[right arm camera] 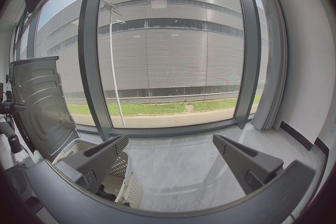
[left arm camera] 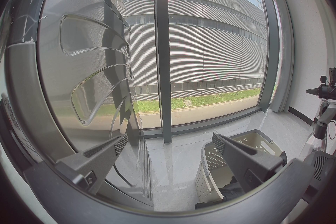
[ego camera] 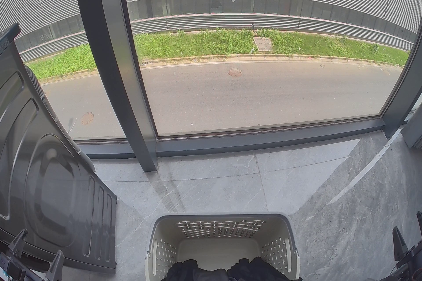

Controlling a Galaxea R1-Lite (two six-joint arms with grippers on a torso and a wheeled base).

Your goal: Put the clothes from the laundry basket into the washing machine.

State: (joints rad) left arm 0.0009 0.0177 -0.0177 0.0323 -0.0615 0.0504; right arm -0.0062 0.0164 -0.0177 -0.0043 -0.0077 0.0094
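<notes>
A: Basket, where?
B: White laundry basket point(ego camera: 222, 221) on the grey tile floor point(ego camera: 211, 183), low and centre in the head view. Dark clothes point(ego camera: 250, 271) lie inside it.
A: Machine?
B: Washing machine point(ego camera: 48, 189), a dark grey embossed panel, stands just left of the basket, by the big window point(ego camera: 263, 88).
A: Hands?
B: Left hand point(ego camera: 38, 251) spread wide, empty, low in front of the machine. Right hand point(ego camera: 409, 233) spread too, empty, right of the basket and apart from it.

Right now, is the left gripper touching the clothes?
Apart. The head view shows the left gripper low at the left, with bare floor between it and the basket that holds the clothes.
</notes>
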